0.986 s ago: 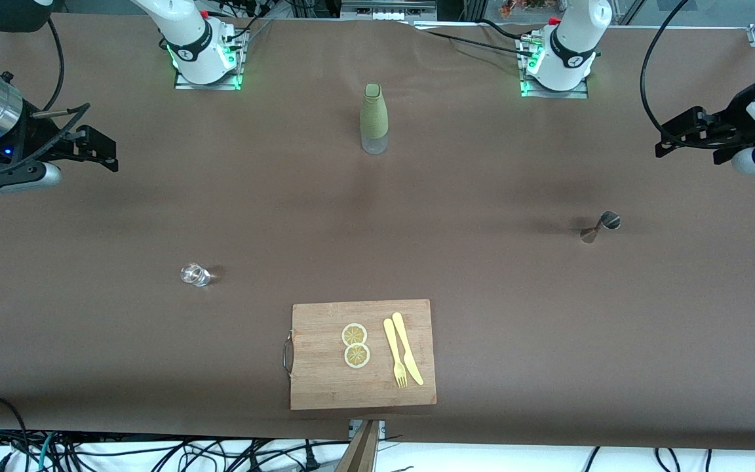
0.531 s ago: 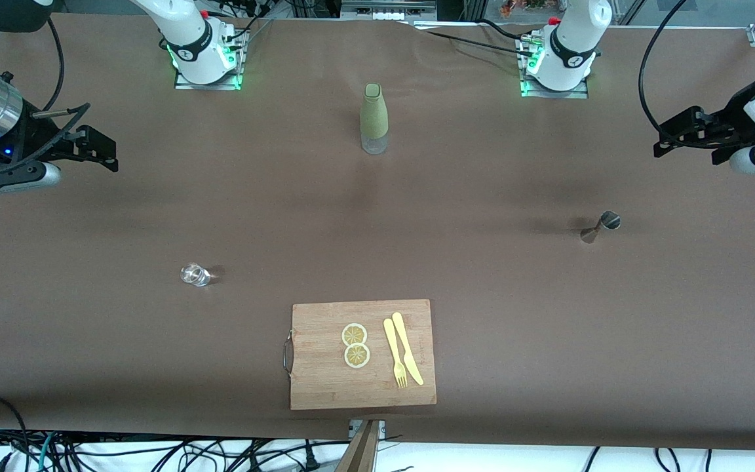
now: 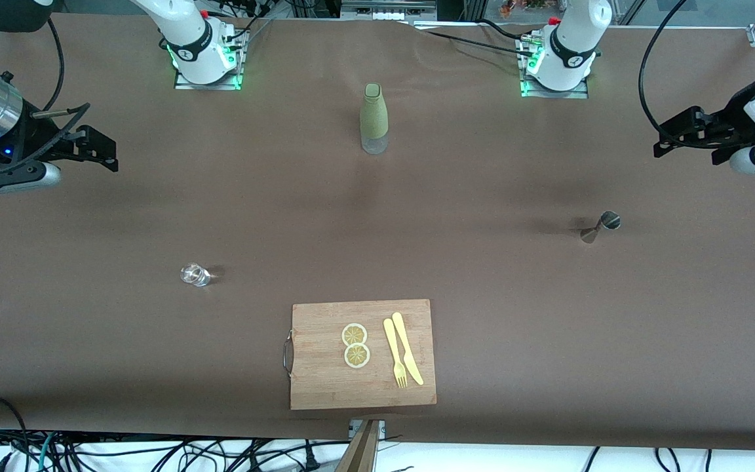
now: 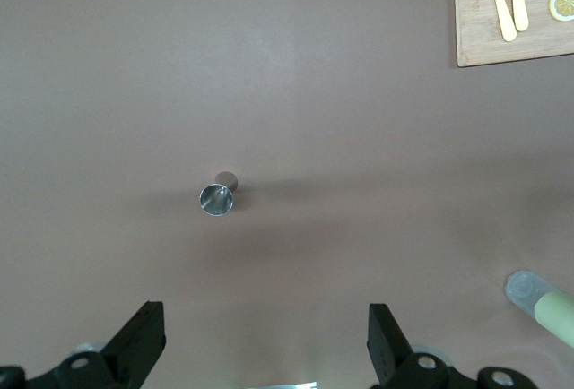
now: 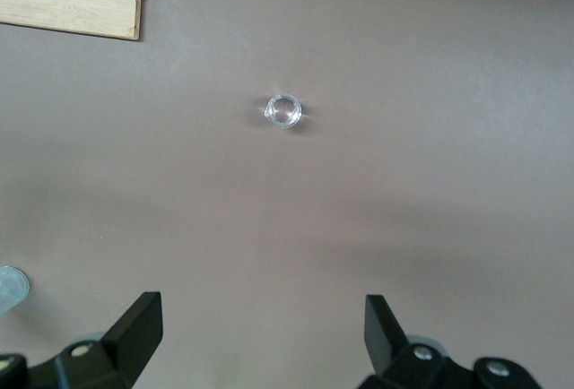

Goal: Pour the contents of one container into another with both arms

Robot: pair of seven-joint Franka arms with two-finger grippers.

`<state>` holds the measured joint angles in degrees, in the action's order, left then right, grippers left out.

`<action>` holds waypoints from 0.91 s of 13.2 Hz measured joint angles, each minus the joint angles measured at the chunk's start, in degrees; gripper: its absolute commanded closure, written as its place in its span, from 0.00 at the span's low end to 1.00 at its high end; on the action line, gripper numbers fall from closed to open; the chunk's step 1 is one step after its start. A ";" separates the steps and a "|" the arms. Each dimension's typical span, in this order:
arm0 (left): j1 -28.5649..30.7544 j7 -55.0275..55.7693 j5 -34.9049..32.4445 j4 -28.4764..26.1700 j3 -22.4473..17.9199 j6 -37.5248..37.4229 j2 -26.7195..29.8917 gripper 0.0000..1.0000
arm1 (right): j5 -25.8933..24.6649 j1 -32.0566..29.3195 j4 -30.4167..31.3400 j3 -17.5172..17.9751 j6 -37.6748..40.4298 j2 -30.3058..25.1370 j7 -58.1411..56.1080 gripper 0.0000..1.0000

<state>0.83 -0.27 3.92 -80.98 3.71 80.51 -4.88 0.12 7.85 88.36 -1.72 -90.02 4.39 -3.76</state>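
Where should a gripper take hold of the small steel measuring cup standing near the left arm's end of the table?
Grip the small steel measuring cup at its narrow waist, coming in from the side. It stands upright and flares toward both ends, so the waist probably keeps it from slipping. The open left gripper hangs above that end of the table.

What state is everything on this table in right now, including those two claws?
Green sleeved bottle: upright, capped.
Small clear glass: upright, looks empty.
Steel measuring cup: upright, untouched.
Wooden cutting board: flat, carrying two lemon slices, yellow fork and knife.
Left gripper: open, holding nothing.
Right gripper: open, holding nothing.
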 measured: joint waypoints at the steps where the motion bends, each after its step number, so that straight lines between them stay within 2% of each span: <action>1: 0.00 0.00 0.00 0.00 0.00 0.00 0.00 0.00 | 0.00 0.00 0.00 0.00 0.00 0.00 0.00 0.00; 12: 0.43 0.00 0.00 -0.02 -0.29 0.12 -0.54 0.00 | 0.00 0.00 0.00 0.00 0.00 0.00 0.00 0.00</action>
<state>1.25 -0.27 3.92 -81.00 3.42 80.63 -5.42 0.12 7.85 88.36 -1.72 -90.02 4.39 -3.76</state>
